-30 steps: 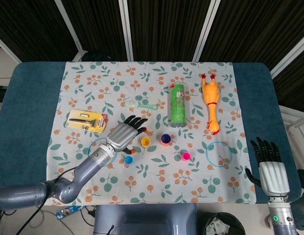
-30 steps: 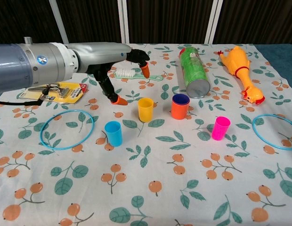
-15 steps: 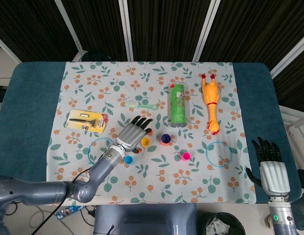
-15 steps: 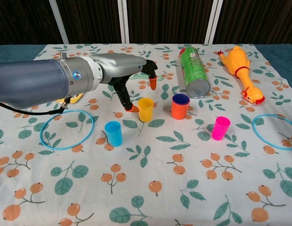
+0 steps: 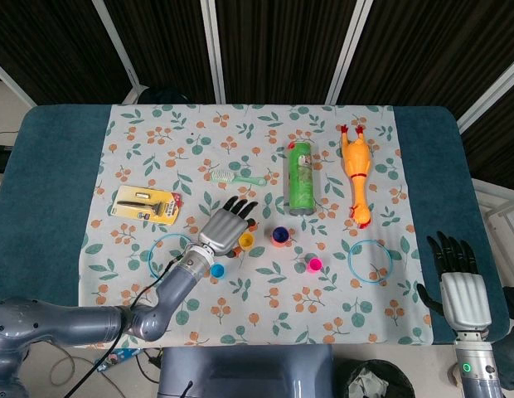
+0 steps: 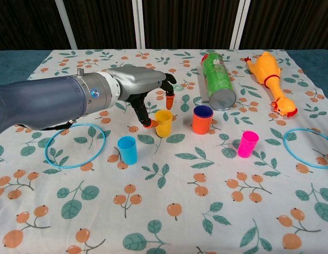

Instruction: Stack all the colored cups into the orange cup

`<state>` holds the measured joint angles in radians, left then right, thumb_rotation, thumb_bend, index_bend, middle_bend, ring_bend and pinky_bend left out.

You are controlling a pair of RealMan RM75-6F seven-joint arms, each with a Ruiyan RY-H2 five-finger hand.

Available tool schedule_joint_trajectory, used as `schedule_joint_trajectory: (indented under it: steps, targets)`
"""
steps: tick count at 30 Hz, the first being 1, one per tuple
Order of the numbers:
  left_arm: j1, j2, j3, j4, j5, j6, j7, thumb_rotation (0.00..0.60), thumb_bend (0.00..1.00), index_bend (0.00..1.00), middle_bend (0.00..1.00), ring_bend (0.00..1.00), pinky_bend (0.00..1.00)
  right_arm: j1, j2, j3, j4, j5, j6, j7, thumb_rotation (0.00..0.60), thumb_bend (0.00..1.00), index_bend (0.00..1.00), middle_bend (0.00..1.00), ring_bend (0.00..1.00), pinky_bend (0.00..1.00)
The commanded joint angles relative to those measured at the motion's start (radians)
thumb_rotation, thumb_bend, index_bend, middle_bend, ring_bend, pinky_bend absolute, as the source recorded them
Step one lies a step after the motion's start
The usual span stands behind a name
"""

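Head view: left hand point(image 5: 225, 226) fingers spread over the yellow cup point(image 5: 246, 240), mid-table; right hand point(image 5: 461, 290) spread over the table's right end.
Chest view: thumb tip touching the yellow cup's side; orange cup point(image 6: 202, 119) just right.

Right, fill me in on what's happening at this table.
The left robot hand is reaching around the small yellow plastic cup, fingers spread beside it, not clearly gripping yet. The orange cup with the dark blue one stacked inside, the light blue cup and the pink cup stand apart. The right robot hand hangs idle over the table's right end.
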<state>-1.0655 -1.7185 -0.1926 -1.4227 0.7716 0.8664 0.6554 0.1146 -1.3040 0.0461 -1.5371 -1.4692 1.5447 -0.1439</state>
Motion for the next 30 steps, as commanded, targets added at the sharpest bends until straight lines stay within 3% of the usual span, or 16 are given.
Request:
schedule_joint_trajectory:
  steps: [1, 19, 30]
  targets:
    - [-0.003, -0.006, 0.004, 0.008, -0.003, 0.002, 0.004, 0.6, 0.25, 0.39, 0.03, 0.0, 0.0, -0.001, 0.0, 0.001, 0.0, 0.0, -0.002, 0.001, 0.6, 0.37, 0.04, 0.0, 0.0, 0.05]
    - [-0.017, -0.021, 0.008, 0.015, -0.001, 0.019, 0.012, 0.6, 0.32, 0.45, 0.05, 0.0, 0.0, -0.009, 0.002, 0.016, 0.001, -0.001, -0.005, 0.017, 0.6, 0.37, 0.04, 0.0, 0.0, 0.05]
    - [-0.016, -0.03, -0.068, -0.016, 0.131, 0.088, -0.112, 0.6, 0.32, 0.46, 0.06, 0.0, 0.0, -0.013, -0.002, 0.025, 0.0, 0.005, -0.008, 0.014, 0.6, 0.37, 0.04, 0.0, 0.0, 0.05]
